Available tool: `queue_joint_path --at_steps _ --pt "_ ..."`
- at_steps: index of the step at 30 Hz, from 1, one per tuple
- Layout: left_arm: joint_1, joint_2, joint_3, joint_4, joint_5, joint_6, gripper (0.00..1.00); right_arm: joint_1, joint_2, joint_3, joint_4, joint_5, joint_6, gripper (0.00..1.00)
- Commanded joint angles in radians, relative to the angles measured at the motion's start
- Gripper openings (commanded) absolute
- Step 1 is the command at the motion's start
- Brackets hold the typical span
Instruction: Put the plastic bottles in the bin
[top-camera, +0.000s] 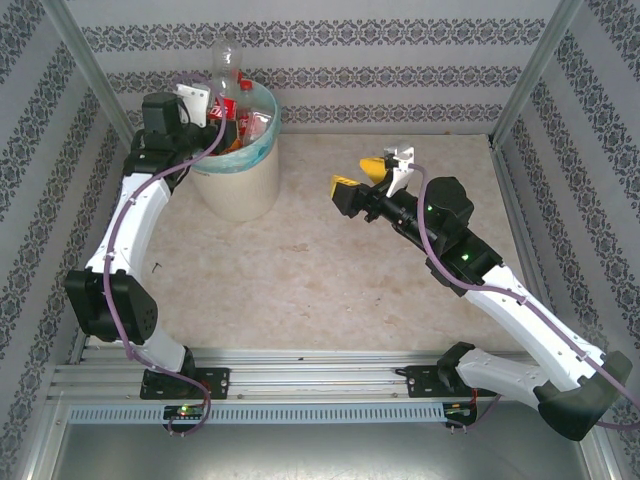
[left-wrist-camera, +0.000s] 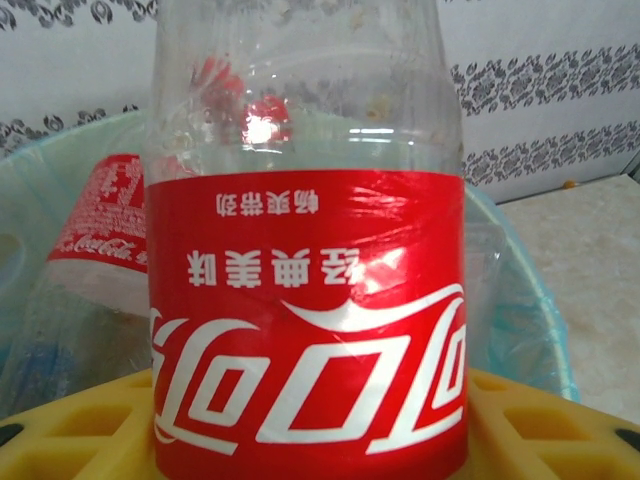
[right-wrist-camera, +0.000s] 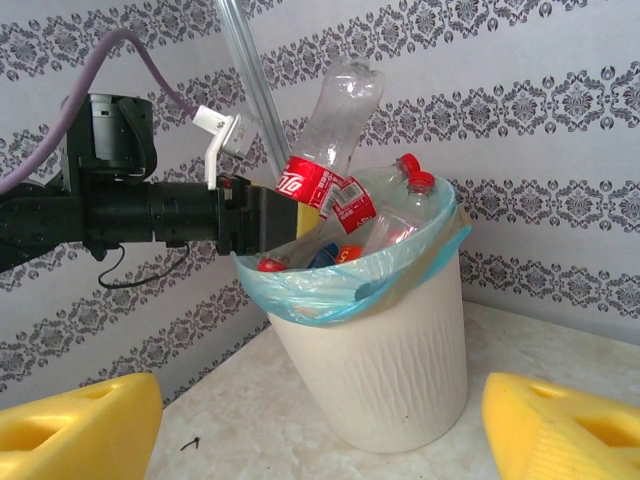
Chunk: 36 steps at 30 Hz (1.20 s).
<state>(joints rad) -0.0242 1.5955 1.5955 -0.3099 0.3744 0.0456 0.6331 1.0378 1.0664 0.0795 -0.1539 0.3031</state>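
A clear plastic bottle (top-camera: 228, 60) with a red Coca-Cola label hangs upside down over the bin (top-camera: 236, 186), with my left gripper (top-camera: 214, 110) shut on its labelled body. In the left wrist view this bottle (left-wrist-camera: 305, 300) stands between the yellow fingers (left-wrist-camera: 70, 430). The round cream bin (right-wrist-camera: 385, 360) has a teal liner and holds several more bottles (right-wrist-camera: 395, 205) with red caps and labels. The held bottle (right-wrist-camera: 335, 125) leans over the bin's far rim. My right gripper (top-camera: 361, 176) hovers open and empty above the table, right of the bin; its yellow fingers (right-wrist-camera: 75, 430) frame the bin.
Patterned walls close in the table (top-camera: 330, 290) at the back and both sides. Metal frame posts (top-camera: 530, 70) stand at the back corners. A small dark speck (right-wrist-camera: 190, 442) lies on the tabletop near the bin's foot.
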Motion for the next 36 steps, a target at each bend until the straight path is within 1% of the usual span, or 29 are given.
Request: queue_joint_path --at_steps 1,12,14,15,16,19,23,26,30,33,36 --pt "0.01 -0.026 -0.031 0.013 0.04 0.021 0.52 0.011 0.011 0.002 0.009 0.013 -0.016 0.84" --pt "0.025 -0.059 -0.066 0.032 0.053 0.016 0.57 0.016 0.058 0.04 0.008 -0.001 -0.018 0.84" --pt "0.03 -0.067 -0.061 0.025 0.05 0.015 0.65 0.018 0.058 0.039 0.008 -0.001 -0.016 0.84" --pt "0.031 -0.076 -0.06 0.027 0.048 0.011 0.73 0.021 0.056 0.038 0.006 0.0 -0.017 0.84" --pt "0.031 -0.087 -0.058 0.03 0.047 0.007 0.77 0.022 0.055 0.038 0.005 0.006 -0.017 0.84" --pt "0.03 -0.113 -0.042 0.045 0.04 -0.017 0.83 0.024 0.052 0.041 0.002 0.011 -0.02 0.84" --pt "0.031 -0.108 0.022 0.022 0.066 -0.043 0.83 0.028 0.059 0.052 0.002 0.012 -0.024 0.84" --pt "0.029 -0.072 0.076 0.002 0.066 -0.057 0.82 0.031 0.069 0.061 0.005 0.01 -0.025 0.84" --pt "0.025 0.039 0.212 -0.094 0.051 -0.072 0.79 0.035 0.085 0.074 -0.001 0.007 -0.027 0.84" --pt "0.013 0.134 0.324 -0.185 0.055 -0.072 0.73 0.037 0.093 0.081 -0.006 0.006 -0.032 0.84" --pt "-0.003 0.195 0.371 -0.227 0.032 -0.069 0.69 0.037 0.093 0.08 -0.006 0.011 -0.032 0.84"
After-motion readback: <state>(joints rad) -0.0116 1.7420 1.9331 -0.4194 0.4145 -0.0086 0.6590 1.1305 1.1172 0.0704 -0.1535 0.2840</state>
